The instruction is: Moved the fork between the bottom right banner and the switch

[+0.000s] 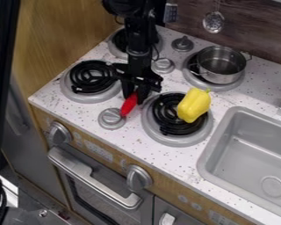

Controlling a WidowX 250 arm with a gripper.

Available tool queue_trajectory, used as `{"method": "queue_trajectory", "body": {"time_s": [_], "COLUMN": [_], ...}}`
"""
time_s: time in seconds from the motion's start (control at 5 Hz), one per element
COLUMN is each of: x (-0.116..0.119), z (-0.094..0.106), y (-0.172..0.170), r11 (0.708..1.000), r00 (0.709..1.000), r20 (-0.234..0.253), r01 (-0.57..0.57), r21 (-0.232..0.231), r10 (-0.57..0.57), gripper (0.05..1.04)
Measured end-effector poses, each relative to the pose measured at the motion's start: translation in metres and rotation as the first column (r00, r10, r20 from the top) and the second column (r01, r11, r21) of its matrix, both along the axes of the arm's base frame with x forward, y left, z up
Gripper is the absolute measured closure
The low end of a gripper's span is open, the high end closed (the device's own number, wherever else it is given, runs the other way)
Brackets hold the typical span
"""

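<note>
Gripper (136, 97): clasping the red fork (128, 105)
Fork: at the knob's (111, 117) one o'clock, the burner's (160, 137) ten
Pepper (193, 105): on that burner, toward one o'clock

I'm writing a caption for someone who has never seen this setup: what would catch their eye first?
Probably the bright yellow pepper, lying partly over the black coil of the front right burner. Next comes the small red object at the black gripper, just beside the front knob on the speckled counter. The shiny metal pot on the back right burner might draw a glance after that.
</note>
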State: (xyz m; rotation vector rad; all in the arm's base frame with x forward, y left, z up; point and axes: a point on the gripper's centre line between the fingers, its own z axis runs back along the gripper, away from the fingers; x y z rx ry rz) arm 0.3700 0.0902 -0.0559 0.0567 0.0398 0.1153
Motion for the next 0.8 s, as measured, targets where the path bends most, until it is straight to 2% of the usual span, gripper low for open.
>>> {"method": "queue_trajectory", "body": {"time_s": [0.2,0.4,0.6,0.8], "x": [-0.001,-0.003,-0.015,-0.02], "z": [-0.003,-0.003,0.011,0.035], "y": [-0.003,-0.005,-0.011,-0.026], "r11": [1.0,1.0,0.999,0.999], "r00": [1.0,1.0,0.999,0.999], "r20": [-0.006,-0.019,-0.031,0.023], "r01": [-0.001,-0.007,-0.035,-0.039], "r21": [-0.007,-0.002,0.007,0.0], "r10": [0.001,0.007,0.036,0.039], "gripper": [0.669,0.365,0.107,0.086]}}
